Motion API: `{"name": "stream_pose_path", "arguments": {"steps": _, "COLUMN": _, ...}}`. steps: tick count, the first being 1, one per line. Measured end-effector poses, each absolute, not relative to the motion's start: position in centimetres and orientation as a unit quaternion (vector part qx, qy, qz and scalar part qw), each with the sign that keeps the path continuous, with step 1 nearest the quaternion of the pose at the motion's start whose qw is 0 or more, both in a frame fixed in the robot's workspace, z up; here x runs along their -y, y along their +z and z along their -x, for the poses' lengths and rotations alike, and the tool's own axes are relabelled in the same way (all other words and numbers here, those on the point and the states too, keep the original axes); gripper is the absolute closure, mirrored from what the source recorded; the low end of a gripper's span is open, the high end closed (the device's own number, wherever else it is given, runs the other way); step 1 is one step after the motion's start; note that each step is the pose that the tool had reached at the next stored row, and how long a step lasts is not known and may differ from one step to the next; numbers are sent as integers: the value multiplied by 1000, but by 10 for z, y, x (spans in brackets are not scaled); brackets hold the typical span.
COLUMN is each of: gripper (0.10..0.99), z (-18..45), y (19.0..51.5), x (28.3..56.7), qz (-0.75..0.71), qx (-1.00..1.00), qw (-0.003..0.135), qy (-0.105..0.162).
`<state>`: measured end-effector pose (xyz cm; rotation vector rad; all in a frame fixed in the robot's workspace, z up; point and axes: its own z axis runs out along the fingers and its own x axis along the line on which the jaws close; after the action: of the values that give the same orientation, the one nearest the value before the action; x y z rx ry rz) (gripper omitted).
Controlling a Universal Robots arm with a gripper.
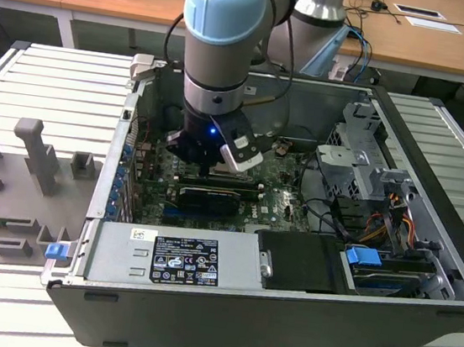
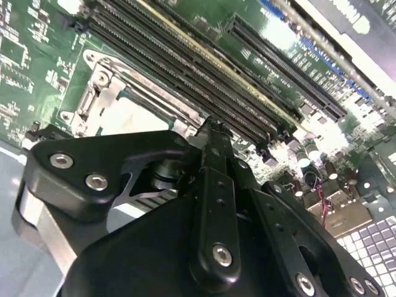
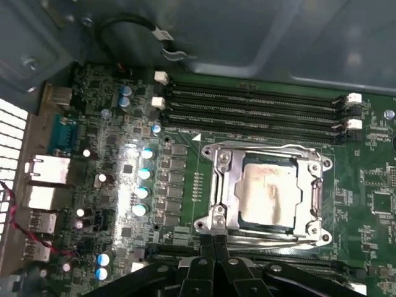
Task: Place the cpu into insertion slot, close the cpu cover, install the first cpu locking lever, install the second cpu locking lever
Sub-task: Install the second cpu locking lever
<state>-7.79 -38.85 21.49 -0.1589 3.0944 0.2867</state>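
The cpu point(image 3: 266, 192), a pale metal square, lies in the insertion slot point(image 3: 207, 151) on the green board. The silver cpu cover point(image 3: 228, 185) lies flat around it, and the chip shows through its cut-out. A thin metal lever point(image 3: 266, 238) runs along the socket edge nearest my fingertips. My gripper point(image 3: 214, 244) is shut with nothing seen between the fingers, its tips right at that edge of the socket. In the second wrist view the gripper point(image 2: 213, 127) stands just beside the cpu point(image 2: 133, 114) and cover point(image 2: 108, 93). The exterior view shows the gripper point(image 1: 212, 161) low inside the open computer case.
Long black memory slots point(image 3: 253, 105) run along the socket's far side. A black graphics card point(image 1: 208, 196) lies below the gripper, with the power supply point(image 1: 179, 256) at the case's front wall. A drive cage point(image 1: 361, 155) and cables fill the exterior view's right. A grey fixture tray point(image 1: 27, 191) sits outside.
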Motion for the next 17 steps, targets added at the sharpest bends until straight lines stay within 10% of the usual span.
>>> {"name": "stream_pose_path", "arguments": {"steps": 17, "gripper": 980, "z": 81, "y": 200, "x": 395, "qz": 56, "qx": -990, "qw": 25, "qy": 130}}
